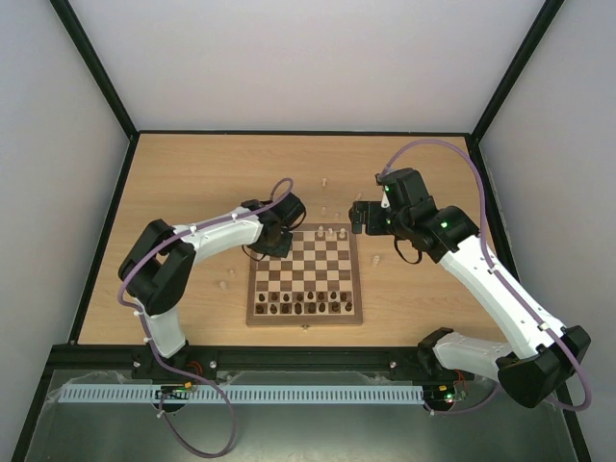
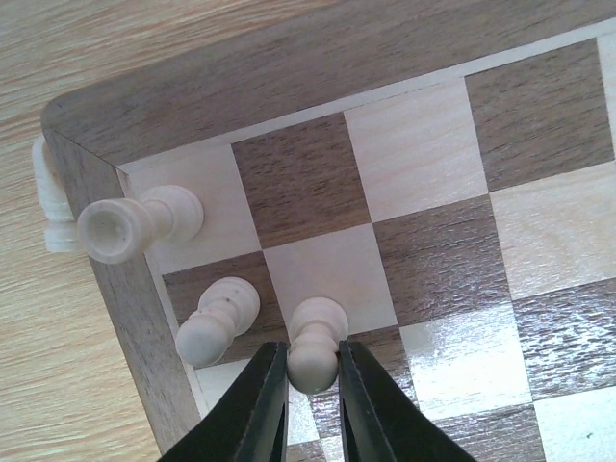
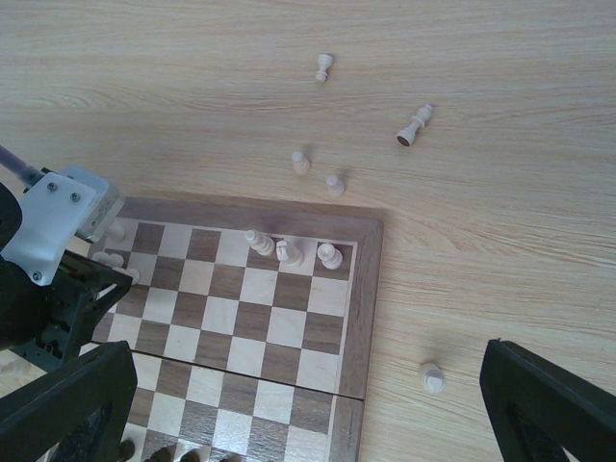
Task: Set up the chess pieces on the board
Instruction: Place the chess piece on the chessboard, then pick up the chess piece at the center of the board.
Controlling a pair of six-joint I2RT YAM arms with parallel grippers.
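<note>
One pale pawn [image 2: 314, 348] stands upright on the board [image 2: 289, 58] near its far-left corner. The left gripper [image 2: 313, 375] pinches its head from above, in line with the pawn's long axis. Over the board's far-right corner the right gripper [image 3: 308, 395] hangs with jaws spread wide, the nearer arm to the loose pawn [image 3: 432, 377] just off the board's right edge.

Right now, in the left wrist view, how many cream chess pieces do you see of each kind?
Rook, on the corner square of the board: 1
Pawns: 2, a free pawn and a held pawn in the left gripper
Piece of unclear kind, beside the board's corner: 1
Total: 4
</note>
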